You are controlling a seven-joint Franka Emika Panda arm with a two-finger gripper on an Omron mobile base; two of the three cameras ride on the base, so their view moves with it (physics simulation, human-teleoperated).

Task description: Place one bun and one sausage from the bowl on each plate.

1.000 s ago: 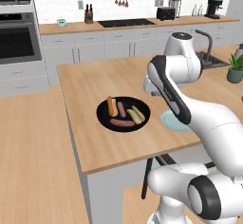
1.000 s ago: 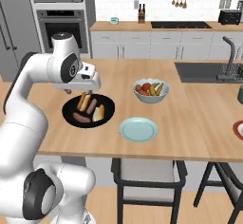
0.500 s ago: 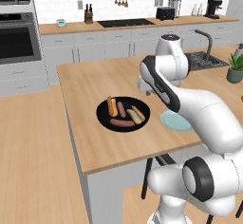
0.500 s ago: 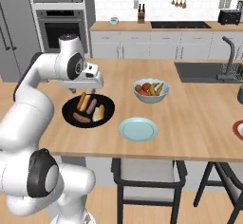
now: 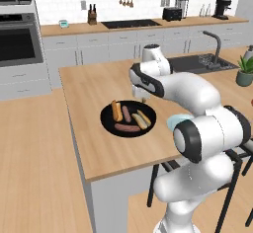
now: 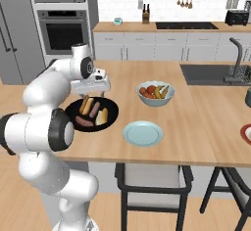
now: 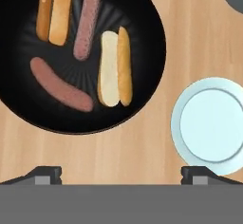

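Gripper (image 7: 121, 171) jaws wide apart, empty, hovering over bench (image 7: 142, 147). Bowl (image 7: 142, 99) just ahead: two buns (image 7: 115, 69), two sausages (image 7: 60, 90). Blue plate (image 7: 180, 123) ahead, to one side, beside bowl. Buns likely light, soft, crushable: pinch gently across middle. Sausages firmer, round, may roll or slip: grip mid-length.

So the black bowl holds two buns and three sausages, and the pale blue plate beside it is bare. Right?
Not quite: the black bowl holds two buns and two sausages, not three, as the hand view shows. The pale blue plate beside it is bare, as you say.
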